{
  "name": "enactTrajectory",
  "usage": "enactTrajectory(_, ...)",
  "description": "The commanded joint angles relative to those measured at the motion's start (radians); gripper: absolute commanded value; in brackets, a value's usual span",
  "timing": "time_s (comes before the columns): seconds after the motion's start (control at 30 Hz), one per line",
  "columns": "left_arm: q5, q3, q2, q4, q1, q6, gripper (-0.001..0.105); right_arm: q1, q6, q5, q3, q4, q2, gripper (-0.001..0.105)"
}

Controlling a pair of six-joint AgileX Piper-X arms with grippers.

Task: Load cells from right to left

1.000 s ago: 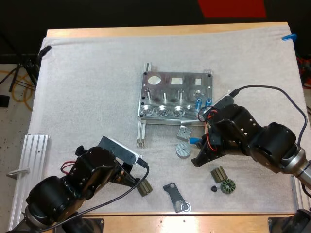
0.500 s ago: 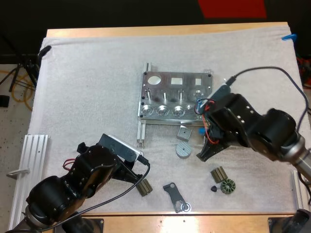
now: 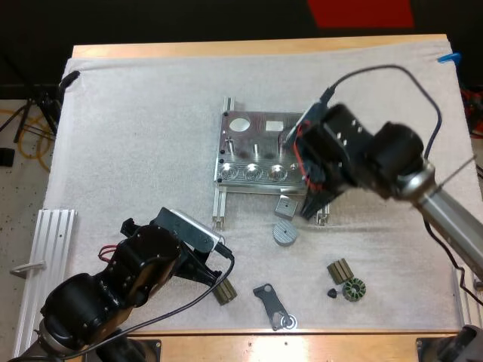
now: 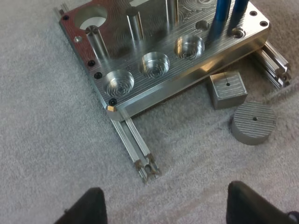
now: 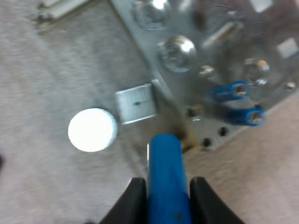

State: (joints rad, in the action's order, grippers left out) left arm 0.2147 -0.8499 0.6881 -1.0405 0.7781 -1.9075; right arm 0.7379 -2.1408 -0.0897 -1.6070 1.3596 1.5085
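Pinching a blue cylinder [image 5: 164, 163], the right jaws hang at four o'clock of the metal fixture [image 3: 256, 141]. Left jaws spread wide at seven o'clock, holding nothing.

The left gripper [image 4: 166, 206] hangs over bare white mat [image 4: 46, 140], its two black fingers [image 4: 88, 207] wide apart and touching nothing. Ahead lies the metal fixture [image 4: 140, 86], with three round recesses [image 4: 155, 64] along its near edge, upright metal pins behind them and two blue cylinders [image 4: 219, 18] standing at one end. An aluminium rail [image 4: 135, 144] sticks out from under its corner. A small metal cube [image 4: 227, 89] sits just beside the near edge, with a ribbed metal disc [image 4: 253, 122] next to it.
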Motion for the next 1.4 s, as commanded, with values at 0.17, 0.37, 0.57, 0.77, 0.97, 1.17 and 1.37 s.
enactTrajectory(0.17, 0.014, -0.005, -0.005, 0.015, -0.002, 0.008, 0.055, -0.049, -0.184, 0.040, -0.103, 0.089, 0.079, 0.013)
enactTrajectory(0.37, 0.006, -0.005, -0.005, 0.015, -0.002, 0.033, 0.055, -0.048, -0.260, 0.041, -0.142, 0.091, 0.153, 0.013)
enactTrajectory(0.57, -0.036, -0.005, -0.005, 0.015, -0.002, 0.036, 0.055, -0.048, -0.379, 0.013, -0.161, 0.073, 0.205, 0.013)
enactTrajectory(0.77, -0.035, -0.005, -0.005, 0.015, -0.002, 0.044, 0.055, -0.048, -0.443, 0.015, -0.189, 0.037, 0.242, 0.013)
enactTrajectory(0.97, -0.038, -0.005, -0.005, 0.015, -0.002, 0.051, 0.055, -0.048, -0.521, 0.015, -0.189, -0.005, 0.290, 0.013)
enactTrajectory(1.17, -0.039, -0.005, -0.005, 0.015, -0.002, 0.051, 0.055, -0.048, -0.576, 0.015, -0.189, -0.052, 0.347, 0.013)
enactTrajectory(1.37, -0.039, -0.005, -0.005, 0.015, -0.002, 0.051, 0.055, -0.048, -0.601, -0.024, -0.189, -0.059, 0.398, 0.000)
